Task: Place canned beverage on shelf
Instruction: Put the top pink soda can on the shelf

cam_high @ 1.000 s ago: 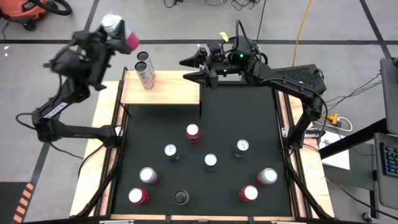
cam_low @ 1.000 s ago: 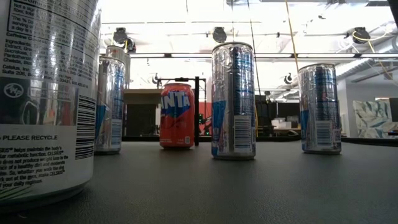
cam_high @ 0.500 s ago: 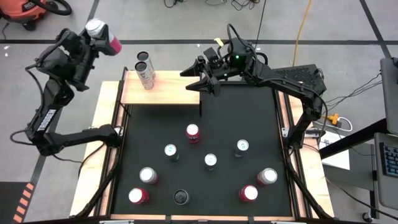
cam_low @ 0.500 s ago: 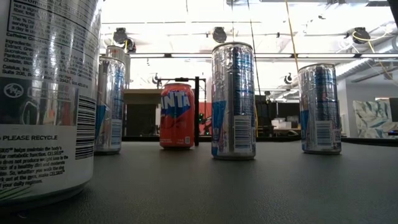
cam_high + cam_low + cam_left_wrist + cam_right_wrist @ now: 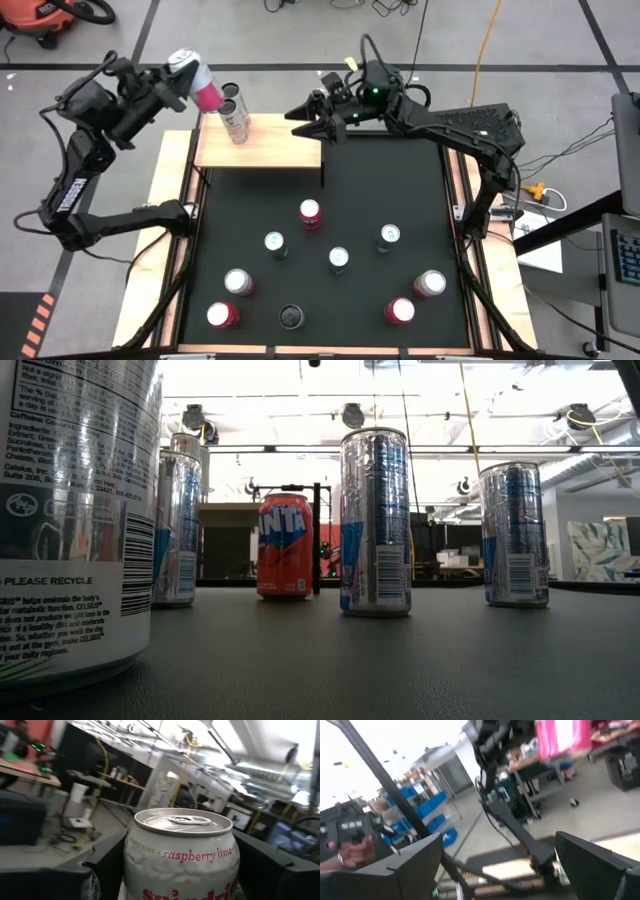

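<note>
My left gripper (image 5: pixel 178 88) is shut on a pink and white can (image 5: pixel 200 82), labelled "raspberry lime" in the left wrist view (image 5: pixel 181 860). It holds the can in the air just beyond the far left corner of the pale wood shelf (image 5: pixel 270 142). Two slim cans (image 5: pixel 232 112) stand on the shelf's left end. My right gripper (image 5: pixel 307 120) is open and empty above the shelf's right end; its fingers also show in the right wrist view (image 5: pixel 505 870). My left gripper pinches the can between its two fingers, one on each side of the can's upper wall (image 5: pixel 131 865), just below the rim. The can is lifted clear and tilted, its silver top (image 5: pixel 182 60) toward the far left.
Several cans stand on the black mat (image 5: pixel 360 190), among them a red one (image 5: pixel 310 212) nearest the shelf and silver ones (image 5: pixel 338 259). In the low view an orange can (image 5: pixel 285 545) and silver cans (image 5: pixel 374 520) stand close. A person's hand (image 5: pixel 350 847) shows beyond the table.
My left gripper swung the can toward the table's left edge, then back right and down toward the shelf's far left corner. The can has turned as it went and stays tilted, clear of everything. My right gripper has shifted a little above the shelf's right end, still open.
</note>
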{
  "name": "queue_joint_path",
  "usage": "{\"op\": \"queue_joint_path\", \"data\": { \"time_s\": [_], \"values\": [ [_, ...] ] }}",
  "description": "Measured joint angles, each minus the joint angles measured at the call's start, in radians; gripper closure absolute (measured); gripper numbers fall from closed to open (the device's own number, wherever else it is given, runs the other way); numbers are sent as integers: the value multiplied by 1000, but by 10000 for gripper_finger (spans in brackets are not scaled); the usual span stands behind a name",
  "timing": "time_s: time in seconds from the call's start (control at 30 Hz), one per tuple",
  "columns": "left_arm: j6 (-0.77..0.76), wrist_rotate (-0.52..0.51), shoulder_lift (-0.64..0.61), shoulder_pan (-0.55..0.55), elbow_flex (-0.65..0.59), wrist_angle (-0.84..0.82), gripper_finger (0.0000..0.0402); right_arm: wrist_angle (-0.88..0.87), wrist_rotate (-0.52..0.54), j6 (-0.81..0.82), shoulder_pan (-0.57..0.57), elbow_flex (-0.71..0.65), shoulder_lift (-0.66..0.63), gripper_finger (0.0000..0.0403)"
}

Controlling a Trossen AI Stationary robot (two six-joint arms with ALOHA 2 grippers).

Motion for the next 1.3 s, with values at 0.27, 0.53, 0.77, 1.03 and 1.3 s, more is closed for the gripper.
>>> {"op": "queue_joint_path", "data": {
  "time_s": [0.27, 0.53, 0.77, 1.03, 1.3],
  "values": [
    [-87, 191, 29, -72, 0, 73, 103, 72, -5, 63, -7, 161, 110, 39],
    [-98, 207, 68, -151, 0, 117, 103, 44, -3, 54, -5, 409, 300, 7],
    [-97, 206, 96, -185, 0, 118, 103, 60, -23, 69, 3, 399, 340, 6],
    [-78, 199, 146, -212, 0, 119, 103, 58, -21, 11, 22, 399, 341, 7],
    [-77, 211, 230, -268, 0, 238, 103, 59, -22, -41, 49, 399, 341, 8]
  ]
}}
